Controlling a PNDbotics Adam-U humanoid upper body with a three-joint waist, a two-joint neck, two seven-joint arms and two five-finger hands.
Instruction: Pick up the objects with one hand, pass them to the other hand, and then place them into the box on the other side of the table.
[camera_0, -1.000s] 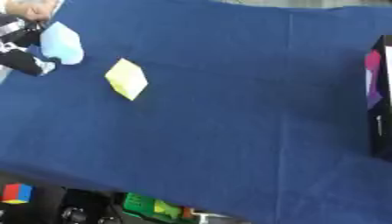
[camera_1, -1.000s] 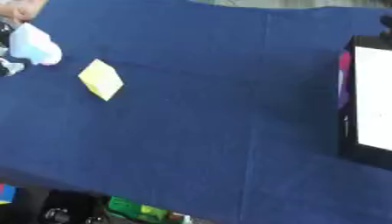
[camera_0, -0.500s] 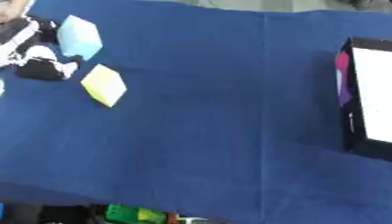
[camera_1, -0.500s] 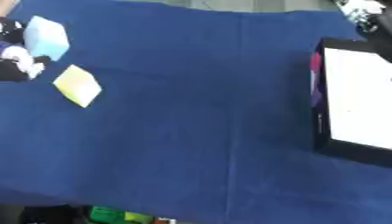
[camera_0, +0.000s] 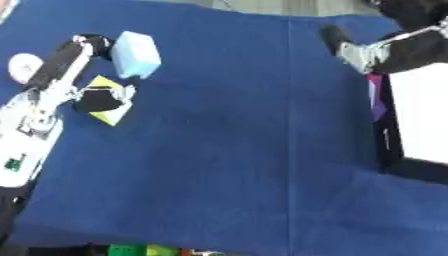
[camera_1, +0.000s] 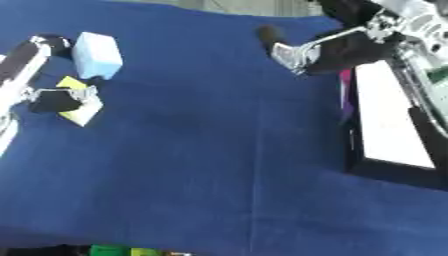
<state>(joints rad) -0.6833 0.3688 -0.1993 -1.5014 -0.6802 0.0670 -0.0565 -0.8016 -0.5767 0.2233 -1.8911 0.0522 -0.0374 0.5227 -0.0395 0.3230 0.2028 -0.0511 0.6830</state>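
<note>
Both arms have come into the picture since half a second ago: the left hand (camera_0: 74, 75) now reaches up the left side of the blue table (camera_0: 227, 150), and the right hand (camera_1: 302, 50) has swung in from the upper right, though the head has also tilted, so part of that shift is the camera's. Left fingers look spread around the pale blue block (camera_0: 136, 54), one dark tip touching its upper-left corner and the thumb lying over the yellow block (camera_0: 109, 102) below it, with the blue block already clasped. That grip reads like carrying over the blue block, which is held above the cloth. Over on the right, the other hand hangs above the table with fingers extended toward the middle, holding nothing, probably parked there to receive the pass. Behind it waits the box (camera_1: 389, 125), dark-walled with a white floor, at the right edge.
</note>
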